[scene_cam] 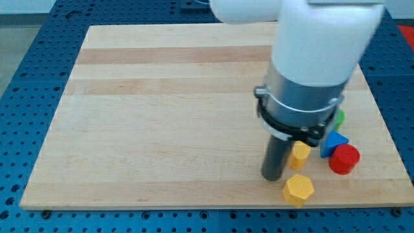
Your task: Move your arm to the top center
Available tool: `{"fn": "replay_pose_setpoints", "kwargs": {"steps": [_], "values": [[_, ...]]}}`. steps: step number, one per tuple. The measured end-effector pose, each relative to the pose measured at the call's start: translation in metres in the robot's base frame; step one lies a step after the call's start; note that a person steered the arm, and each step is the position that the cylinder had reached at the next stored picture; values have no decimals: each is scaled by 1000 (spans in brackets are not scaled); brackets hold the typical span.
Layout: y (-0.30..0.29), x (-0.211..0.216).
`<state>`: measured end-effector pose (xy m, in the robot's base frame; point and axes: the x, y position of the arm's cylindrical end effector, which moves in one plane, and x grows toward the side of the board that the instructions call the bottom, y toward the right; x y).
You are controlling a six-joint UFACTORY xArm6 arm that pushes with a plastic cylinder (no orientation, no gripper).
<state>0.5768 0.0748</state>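
I see the pale wooden board (162, 116) carrying, near its bottom-right corner, a yellow hexagonal block (298, 189), a smaller yellow block (300, 154), a blue block (332, 143), a red cylinder block (343, 159) and a green block (339, 118).

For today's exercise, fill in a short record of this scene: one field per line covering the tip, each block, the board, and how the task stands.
tip: my tip at lower right of the board, just left of the blocks
yellow hexagonal block: below-right of tip
yellow block: right of the rod, shape unclear
blue block: partly hidden
red cylinder: rightmost
green block: mostly hidden by the arm
board: wooden board
task: top center not yet reached
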Motion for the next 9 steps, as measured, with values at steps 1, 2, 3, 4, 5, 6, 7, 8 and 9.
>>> {"fn": "replay_pose_setpoints", "kwargs": {"steps": [1,2,3,4,5,6,7,8,9], "values": [[-32,6],[-47,40],[-45,42],[-30,41],[9,41],[-8,-4],[-22,-13],[-55,-6],[-102,-40]]}}
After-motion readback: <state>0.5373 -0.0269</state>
